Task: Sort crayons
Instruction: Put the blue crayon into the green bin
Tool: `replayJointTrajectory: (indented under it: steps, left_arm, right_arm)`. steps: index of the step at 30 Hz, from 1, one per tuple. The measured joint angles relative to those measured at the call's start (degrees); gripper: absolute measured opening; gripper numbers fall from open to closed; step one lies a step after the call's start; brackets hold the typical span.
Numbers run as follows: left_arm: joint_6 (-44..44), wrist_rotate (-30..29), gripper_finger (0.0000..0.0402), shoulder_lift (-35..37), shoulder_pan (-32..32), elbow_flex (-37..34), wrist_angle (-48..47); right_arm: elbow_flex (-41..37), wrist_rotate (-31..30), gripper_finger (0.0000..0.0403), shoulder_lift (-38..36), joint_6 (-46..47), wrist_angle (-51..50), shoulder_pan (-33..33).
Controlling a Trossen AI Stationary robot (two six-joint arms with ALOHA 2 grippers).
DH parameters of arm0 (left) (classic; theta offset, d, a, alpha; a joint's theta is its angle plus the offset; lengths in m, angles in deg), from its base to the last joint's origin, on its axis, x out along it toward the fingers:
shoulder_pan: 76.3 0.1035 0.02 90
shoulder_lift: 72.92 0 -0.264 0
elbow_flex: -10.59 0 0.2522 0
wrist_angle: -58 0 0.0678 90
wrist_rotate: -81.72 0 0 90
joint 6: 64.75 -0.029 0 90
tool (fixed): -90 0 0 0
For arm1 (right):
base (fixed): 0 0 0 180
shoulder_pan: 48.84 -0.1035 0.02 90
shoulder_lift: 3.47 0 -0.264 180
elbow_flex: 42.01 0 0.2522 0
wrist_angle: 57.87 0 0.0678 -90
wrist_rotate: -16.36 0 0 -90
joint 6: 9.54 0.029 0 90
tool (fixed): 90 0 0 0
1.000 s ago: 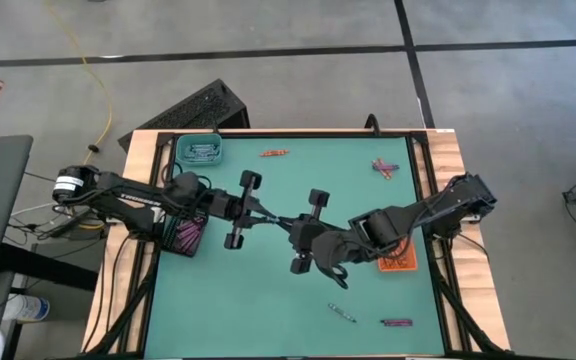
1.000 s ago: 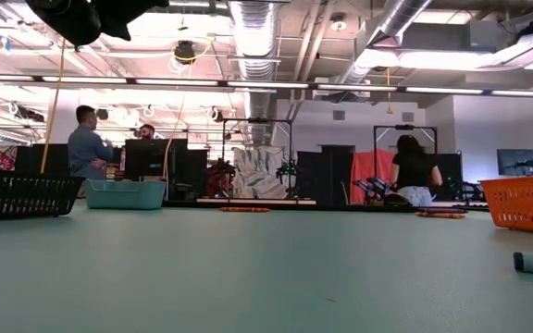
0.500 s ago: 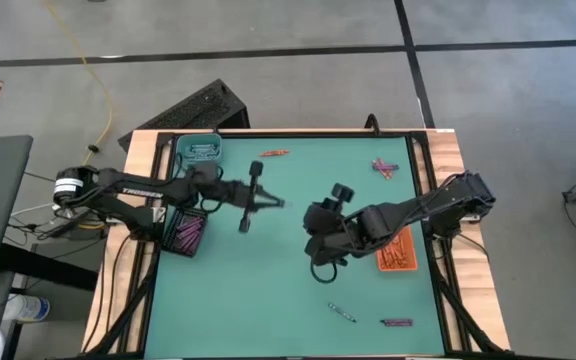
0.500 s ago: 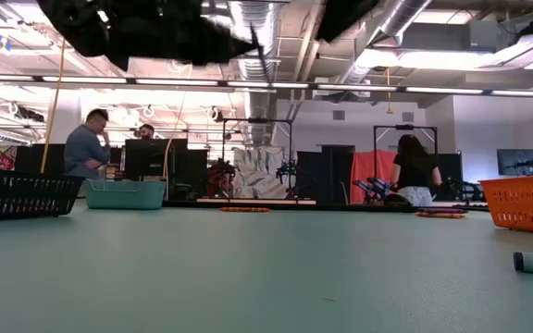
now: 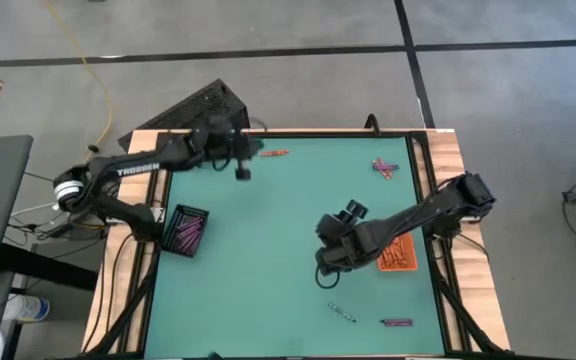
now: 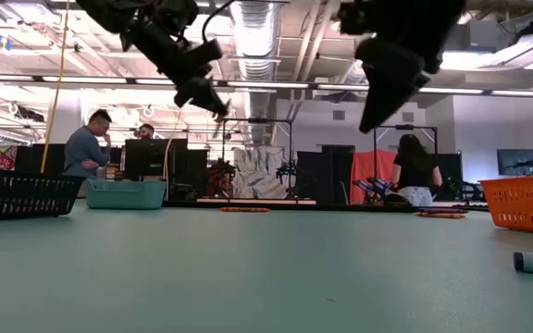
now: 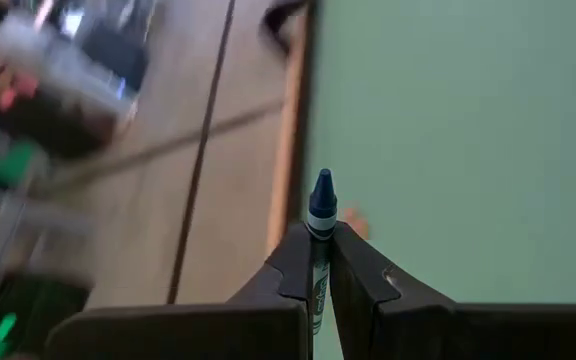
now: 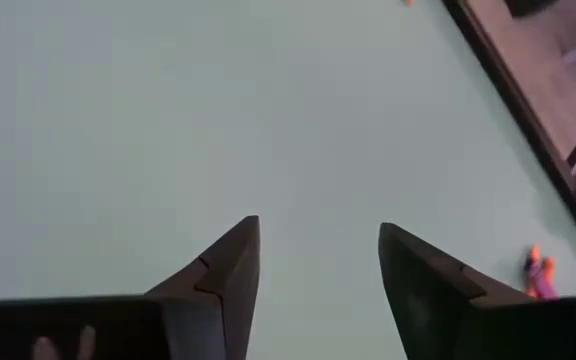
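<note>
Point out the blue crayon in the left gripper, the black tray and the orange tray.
blue crayon (image 7: 321, 205), left wrist view, on its tip end above the fingers.
black tray (image 5: 172, 240), high view, on its near rim.
orange tray (image 5: 409, 267), high view, on its rim.

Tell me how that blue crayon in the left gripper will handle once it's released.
The blue crayon looks stiff: it stands straight out of the shut left gripper. Thin and round, it will probably roll when dropped. Likely light, possibly snappable.
</note>
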Motion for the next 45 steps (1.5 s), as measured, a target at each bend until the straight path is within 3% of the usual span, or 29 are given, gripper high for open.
replayJointTrajectory:
  steps: [6, 14, 17, 28, 38, 45]
  left_arm:
    - [-3.7, -5.2, 0.0000, 0.0, 10.3, 7.1, -15.7]
    - [-7.7, -8.6, 0.0000, -3.0, 21.1, 7.4, -27.5]
    - [-7.5, -7.9, 0.0000, -5.8, 22.3, 7.4, -27.0]
    - [-5.1, -13.4, 0.0005, -16.7, 22.2, 7.4, -27.4]
    - [2.7, -13.9, 0.0010, -15.9, 22.2, 7.4, -35.0]
    - [2.9, -15.2, 0.0028, -15.9, 22.7, 7.4, -39.4]
  right_arm:
    - [-4.2, 0.4, 0.0189, 0.0, 4.5, 1.4, -1.7]
    - [-5.8, 0.4, 0.0180, 0.0, 7.0, 2.9, -5.2]
    - [-5.8, 0.4, 0.0177, 0.0, 8.0, 3.0, -6.5]
    - [-5.7, 0.6, 0.0175, 0.0, 13.9, 2.7, -11.1]
    - [-5.7, 0.7, 0.0175, 0.0, 14.5, 2.3, -12.0]
    - [-5.7, 1.8, 0.0175, 0.0, 14.5, 2.0, -12.1]
